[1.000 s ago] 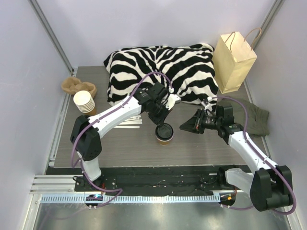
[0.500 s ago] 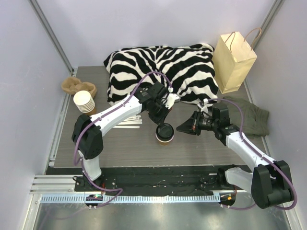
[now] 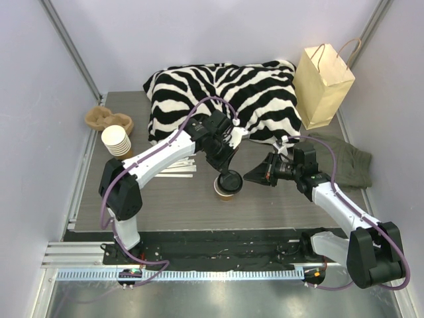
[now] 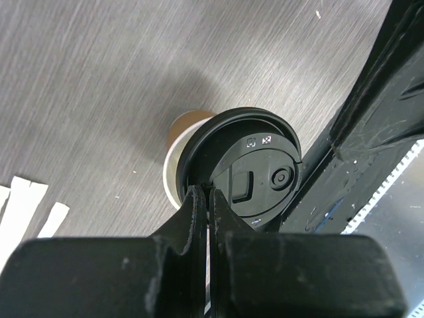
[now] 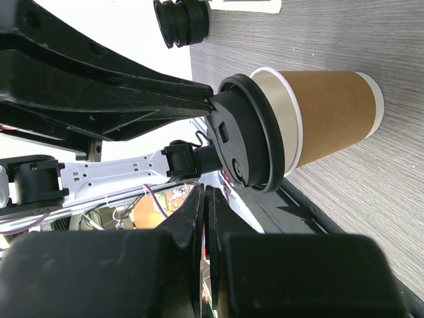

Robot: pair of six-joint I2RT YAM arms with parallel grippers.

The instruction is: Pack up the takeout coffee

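Grey tabletop (image 3: pixel 165 199): your left gripper (image 4: pixel 207 195) pinches the lid (image 4: pixel 255 169), tilted on the cup (image 5: pixel 328 116). The right gripper (image 5: pixel 204 195) waits at 3 o'clock, closed and empty. Next, seat the lid flush.

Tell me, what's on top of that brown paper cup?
A black lid, sitting askew, its rim pinched by the left gripper. What the cup holds is covered.

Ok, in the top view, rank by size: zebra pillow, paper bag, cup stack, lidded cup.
1. zebra-striped fabric pillow
2. tan paper bag
3. stack of white paper cups and brown paper cup with black lid: look alike, not ranked.
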